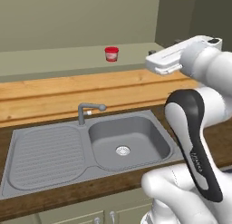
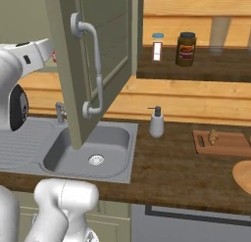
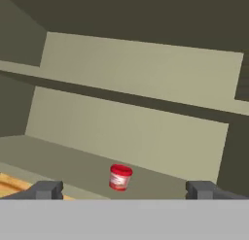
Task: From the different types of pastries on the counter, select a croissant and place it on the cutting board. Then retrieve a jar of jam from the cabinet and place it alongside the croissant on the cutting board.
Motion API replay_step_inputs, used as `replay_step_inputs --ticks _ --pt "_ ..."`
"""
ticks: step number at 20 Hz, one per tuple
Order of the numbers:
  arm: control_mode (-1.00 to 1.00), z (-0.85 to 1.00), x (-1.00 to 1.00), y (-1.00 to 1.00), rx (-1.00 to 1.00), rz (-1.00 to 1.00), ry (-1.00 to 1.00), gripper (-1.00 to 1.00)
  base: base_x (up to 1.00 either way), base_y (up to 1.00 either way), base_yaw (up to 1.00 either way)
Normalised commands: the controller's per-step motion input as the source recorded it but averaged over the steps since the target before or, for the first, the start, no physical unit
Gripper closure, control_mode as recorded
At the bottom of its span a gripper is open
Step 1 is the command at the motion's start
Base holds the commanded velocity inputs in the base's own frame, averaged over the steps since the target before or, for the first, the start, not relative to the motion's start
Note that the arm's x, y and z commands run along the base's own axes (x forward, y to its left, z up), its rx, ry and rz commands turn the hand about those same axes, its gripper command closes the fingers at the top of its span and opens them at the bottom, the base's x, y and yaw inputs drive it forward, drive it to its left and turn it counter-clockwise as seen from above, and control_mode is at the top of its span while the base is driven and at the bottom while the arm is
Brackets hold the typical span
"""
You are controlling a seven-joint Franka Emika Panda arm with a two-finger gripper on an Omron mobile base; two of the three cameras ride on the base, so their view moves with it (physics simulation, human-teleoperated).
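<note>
Ahead between spread jaws, jam jar [image 3: 120,177]

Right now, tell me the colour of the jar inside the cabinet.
The jar of jam is red with a pale band, clearest in the hand view.

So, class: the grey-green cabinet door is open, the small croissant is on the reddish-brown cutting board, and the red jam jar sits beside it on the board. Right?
Not quite. The left base view shows the small red jam jar standing on the cabinet shelf, not on the reddish-brown cutting board. The grey-green cabinet door is open and the small golden-brown croissant is on the board.
</note>
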Motion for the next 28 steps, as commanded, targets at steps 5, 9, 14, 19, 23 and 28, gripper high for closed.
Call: replay_step_inputs --ticks 5,9,14,19,23,28 --pt "-1.0 -0.15 0.03 0.14 0.0 -0.49 0.09 -1.0 0.0 0.0 0.0" --pt "-1.0 0.0 0.27 0.13 0.0 -0.42 0.13 -1.0 0.0 0.0 0.0" --pt "-1.0 -0.12 0.14 -0.07 0.01 -0.08 0.17 -1.0 0.0 0.0 0.0" --pt "-1.0 -0.36 0.21 -0.12 0.08 0.03 0.06 -1.0 0.0 0.0 0.0" --pt "-1.0 -0.25 0.12 0.0 0.18 0.03 -0.07 -1.0 0.0 0.0 0.0" --pt "-1.0 0.0 0.23 0.03 0.28 0.02 -0.09 -1.0 0.0 0.0 0.0"
